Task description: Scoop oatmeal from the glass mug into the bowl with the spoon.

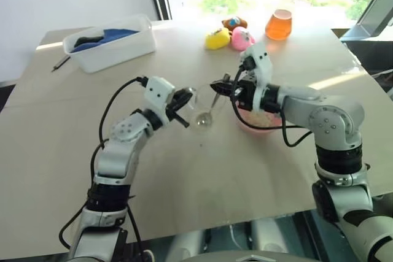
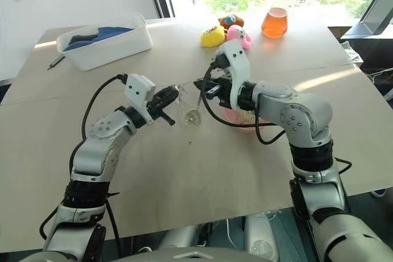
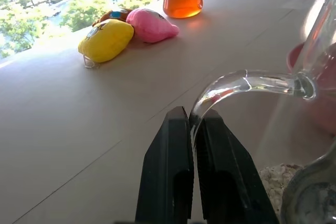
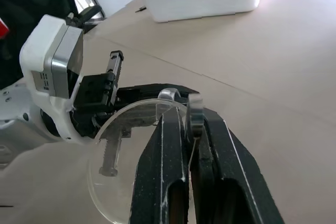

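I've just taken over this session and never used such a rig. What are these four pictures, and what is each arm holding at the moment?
The two wide pictures come from the humanoid's head, looking down over both arms at a pale table. The other two come from a camera on each wrist, looking along that gripper's black fingers.

The left gripper is shut on the handle of the glass mug; a little oatmeal lies in it. The right gripper is shut on the spoon, whose end dips into the mug. The pink bowl sits under the right arm.

Farther back are a white tub, plush toys and a flask of orange liquid.
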`<action>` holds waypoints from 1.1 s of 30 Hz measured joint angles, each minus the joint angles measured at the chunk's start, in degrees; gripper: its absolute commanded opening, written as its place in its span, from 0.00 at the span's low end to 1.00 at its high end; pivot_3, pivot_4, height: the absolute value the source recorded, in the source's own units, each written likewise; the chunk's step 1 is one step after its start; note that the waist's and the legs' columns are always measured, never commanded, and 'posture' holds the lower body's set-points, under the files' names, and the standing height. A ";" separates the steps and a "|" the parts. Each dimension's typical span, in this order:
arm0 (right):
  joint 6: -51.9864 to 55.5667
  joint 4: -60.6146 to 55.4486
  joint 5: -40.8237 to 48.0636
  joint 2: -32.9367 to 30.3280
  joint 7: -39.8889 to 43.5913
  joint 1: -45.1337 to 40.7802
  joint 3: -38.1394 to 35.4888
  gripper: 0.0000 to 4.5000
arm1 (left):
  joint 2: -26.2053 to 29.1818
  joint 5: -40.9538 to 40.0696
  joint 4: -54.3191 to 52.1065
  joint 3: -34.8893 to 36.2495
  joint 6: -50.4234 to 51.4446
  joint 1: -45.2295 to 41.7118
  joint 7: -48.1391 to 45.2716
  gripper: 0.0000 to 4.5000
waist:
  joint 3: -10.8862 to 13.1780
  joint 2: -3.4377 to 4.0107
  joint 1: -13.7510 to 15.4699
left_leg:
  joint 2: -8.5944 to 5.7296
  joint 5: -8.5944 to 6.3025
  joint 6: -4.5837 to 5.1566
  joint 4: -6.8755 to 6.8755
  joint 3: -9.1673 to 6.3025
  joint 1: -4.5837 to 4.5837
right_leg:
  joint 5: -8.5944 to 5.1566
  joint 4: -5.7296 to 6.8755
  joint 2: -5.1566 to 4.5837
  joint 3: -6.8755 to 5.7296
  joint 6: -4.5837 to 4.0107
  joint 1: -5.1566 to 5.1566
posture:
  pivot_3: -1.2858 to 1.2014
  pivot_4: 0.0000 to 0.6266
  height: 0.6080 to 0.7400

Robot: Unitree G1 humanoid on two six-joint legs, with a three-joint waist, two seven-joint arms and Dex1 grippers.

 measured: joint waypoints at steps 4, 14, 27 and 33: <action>6.79 3.03 1.56 3.44 -5.01 -2.47 -6.62 0.00 | -0.34 0.09 0.05 -0.01 -0.11 -0.07 -0.01 0.01 | 0.00 0.00 0.02 | -0.01 0.00 0.00 0.02 0.01 0.01 | 0.00 0.03 0.00 0.01 0.00 0.00 | 0.52 0.24 1.00; 17.31 7.94 2.73 5.92 -10.16 -8.89 -19.54 0.00 | -1.14 0.75 2.65 -1.53 -0.15 -1.70 -0.77 0.01 | 0.00 0.01 -0.11 | -0.02 0.01 0.00 0.01 0.07 0.00 | 0.00 0.12 -0.01 0.00 0.00 -0.08 | 0.52 0.24 1.00; 20.25 12.19 4.37 6.23 -14.24 -12.74 -28.26 0.00 | -1.37 1.37 7.74 -1.67 -0.19 -5.31 -2.83 0.01 | -0.01 0.02 -0.15 | -0.02 0.01 0.00 0.02 0.14 -0.02 | 0.00 0.15 -0.04 0.06 0.00 -0.12 | 0.52 0.24 1.00; 20.26 16.33 5.09 5.60 -16.01 -15.94 -32.57 0.00 | -2.44 -2.22 10.30 -1.50 0.74 -5.84 -6.24 0.01 | -0.01 0.02 -0.18 | -0.02 0.01 0.00 0.02 0.15 -0.04 | 0.00 0.15 -0.03 0.06 0.00 -0.14 | 0.52 0.24 1.00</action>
